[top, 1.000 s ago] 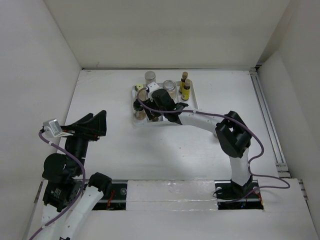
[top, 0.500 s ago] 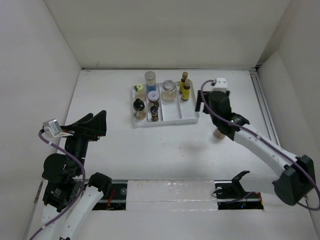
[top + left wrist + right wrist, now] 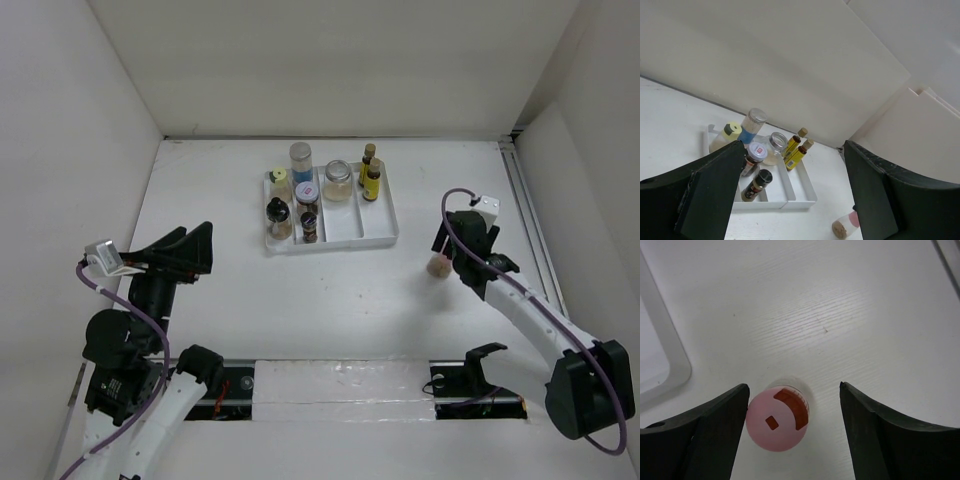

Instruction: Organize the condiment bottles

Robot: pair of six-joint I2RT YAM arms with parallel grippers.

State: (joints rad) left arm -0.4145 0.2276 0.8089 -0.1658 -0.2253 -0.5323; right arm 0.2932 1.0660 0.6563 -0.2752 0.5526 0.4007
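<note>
A white divided tray (image 3: 378, 222) holds several condiment bottles: a blue jar with silver cap (image 3: 301, 158), a yellow-capped bottle (image 3: 280, 181), a silver-lidded jar (image 3: 338, 180), two slim yellow bottles (image 3: 371, 180) and dark black-capped bottles (image 3: 309, 226). A pink-capped jar (image 3: 436, 266) with tan contents stands upright on the table right of the tray. My right gripper (image 3: 450, 252) is open, with the pink cap (image 3: 776, 424) facing it between the fingers, nearer the left one. My left gripper (image 3: 190, 246) is open and empty, raised at the left.
The tray's rounded corner (image 3: 670, 365) shows at the left of the right wrist view. A metal rail (image 3: 532, 240) runs along the table's right edge. White walls enclose the table on three sides. The left wrist view also shows the tray (image 3: 805, 192) and the standing jar (image 3: 845, 227).
My right arm has swung from over the tray to the right side of the table. The pink-capped jar now stands on the table there. The left arm has not moved.
</note>
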